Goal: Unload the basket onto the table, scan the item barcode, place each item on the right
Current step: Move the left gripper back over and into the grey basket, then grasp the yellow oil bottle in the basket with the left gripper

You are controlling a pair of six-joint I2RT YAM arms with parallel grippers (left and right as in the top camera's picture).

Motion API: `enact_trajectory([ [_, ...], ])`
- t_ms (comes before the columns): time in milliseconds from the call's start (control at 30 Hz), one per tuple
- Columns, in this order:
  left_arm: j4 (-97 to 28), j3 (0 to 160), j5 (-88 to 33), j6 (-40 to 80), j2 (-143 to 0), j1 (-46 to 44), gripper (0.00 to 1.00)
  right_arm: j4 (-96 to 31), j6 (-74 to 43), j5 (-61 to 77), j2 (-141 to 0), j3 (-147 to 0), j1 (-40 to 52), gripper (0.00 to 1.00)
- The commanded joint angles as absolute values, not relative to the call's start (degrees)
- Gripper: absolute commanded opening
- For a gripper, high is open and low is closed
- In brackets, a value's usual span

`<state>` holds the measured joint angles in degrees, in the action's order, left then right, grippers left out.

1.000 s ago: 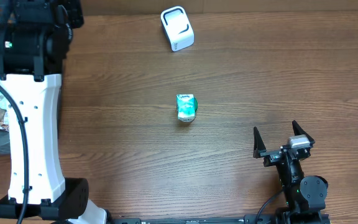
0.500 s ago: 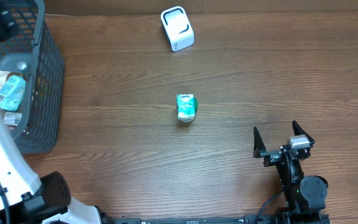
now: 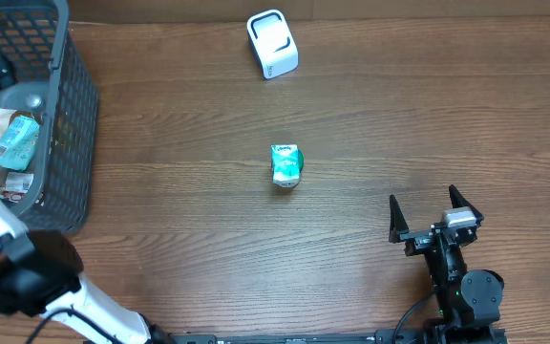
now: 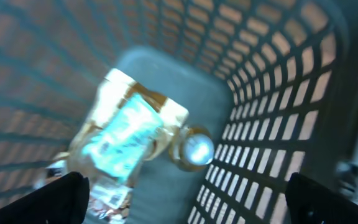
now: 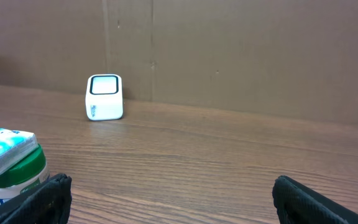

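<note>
Right fingers [image 3: 393, 212] are spread wide with nothing between them, sitting low at the near edge of the counter [image 3: 399, 115]. The little teal-topped tub [image 3: 285, 164] is out in the middle, ahead of those fingers and off to their left. In the right wrist view it's just peeking in at the lower left corner. It looks upright to me, not lying down, though I wouldn't swear to it. Left fingers [image 4: 61, 199] are spread and empty too, but they're hanging over the basket [image 3: 74, 105], well apart from the tub. So the right arm's the nearer one, I reckon. The scanner [image 3: 272, 44] is straight past the tub at the far edge.
</note>
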<state>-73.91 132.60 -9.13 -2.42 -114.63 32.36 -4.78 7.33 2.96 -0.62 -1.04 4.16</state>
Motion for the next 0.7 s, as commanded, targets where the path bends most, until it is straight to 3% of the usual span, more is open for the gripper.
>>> enact_trajectory([
  [0, -74.02, 133.32, -14.02, -6.35, -117.47, 32.45, 0.96, -4.64, 7.35, 2.63, -0.16, -0.45, 3.99, 1.00],
  [667, -75.24, 133.27, -14.68, -7.73, -132.05, 31.83, 0.91, -4.64, 7.38, 2.63, -0.16, -0.45, 3.99, 1.00],
])
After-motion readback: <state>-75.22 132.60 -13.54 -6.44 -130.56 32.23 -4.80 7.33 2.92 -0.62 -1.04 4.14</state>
